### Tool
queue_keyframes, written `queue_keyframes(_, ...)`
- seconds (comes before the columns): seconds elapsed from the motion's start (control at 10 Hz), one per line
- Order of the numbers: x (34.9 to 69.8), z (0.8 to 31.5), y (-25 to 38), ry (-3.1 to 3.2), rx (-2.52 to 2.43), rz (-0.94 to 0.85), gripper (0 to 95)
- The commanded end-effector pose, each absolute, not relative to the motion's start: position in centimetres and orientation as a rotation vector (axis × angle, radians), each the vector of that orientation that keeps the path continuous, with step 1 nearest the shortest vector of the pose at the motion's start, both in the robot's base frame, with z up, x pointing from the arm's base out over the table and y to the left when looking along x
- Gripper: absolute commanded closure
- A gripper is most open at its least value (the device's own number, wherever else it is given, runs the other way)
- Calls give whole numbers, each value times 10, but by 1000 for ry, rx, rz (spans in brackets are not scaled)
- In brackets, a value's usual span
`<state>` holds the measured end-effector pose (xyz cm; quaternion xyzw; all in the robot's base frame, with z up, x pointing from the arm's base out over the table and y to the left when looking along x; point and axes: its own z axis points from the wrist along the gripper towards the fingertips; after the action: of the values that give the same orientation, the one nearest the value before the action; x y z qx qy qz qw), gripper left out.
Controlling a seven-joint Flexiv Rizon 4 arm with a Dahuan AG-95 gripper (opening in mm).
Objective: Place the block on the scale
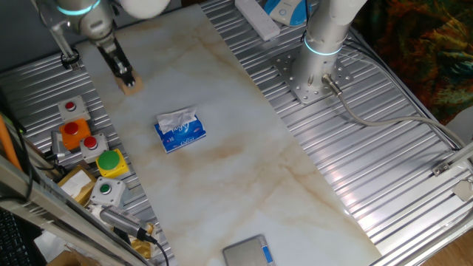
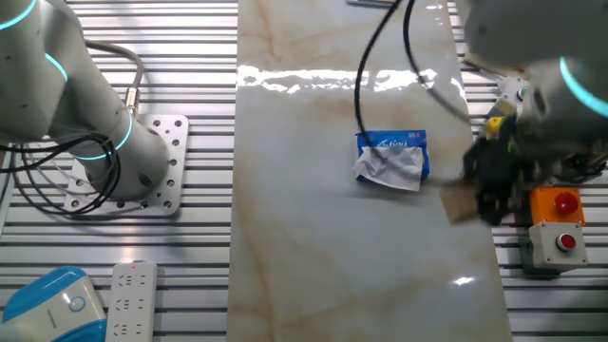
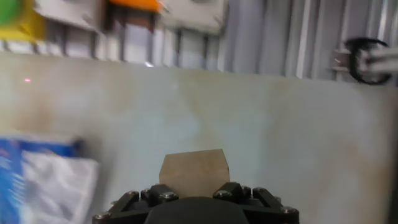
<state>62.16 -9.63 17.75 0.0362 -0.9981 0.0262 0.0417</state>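
Arm high over the table, tool [image 1: 128, 80] clamped on the block [image 3: 194, 171].

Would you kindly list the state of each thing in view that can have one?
block: between the tool's fingers, not on the scale
tool: closed on the block, at the table's edge
scale: bare, nothing on it
tissue pack: lying flat, opened, tissue sticking out

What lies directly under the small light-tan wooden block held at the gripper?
The pale marble-patterned tabletop shows around the small light-tan wooden block. The gripper covers its top, and holds it clear of the surface.
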Motion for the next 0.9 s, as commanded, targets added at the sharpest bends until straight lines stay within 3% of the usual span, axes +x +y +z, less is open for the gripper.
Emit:
queue_keyframes(0.1, 621, 181, -33, -3062, 45, 83, 950)
queue_keyframes(0.9, 595, 152, 118, -3095, -151, 88, 950)
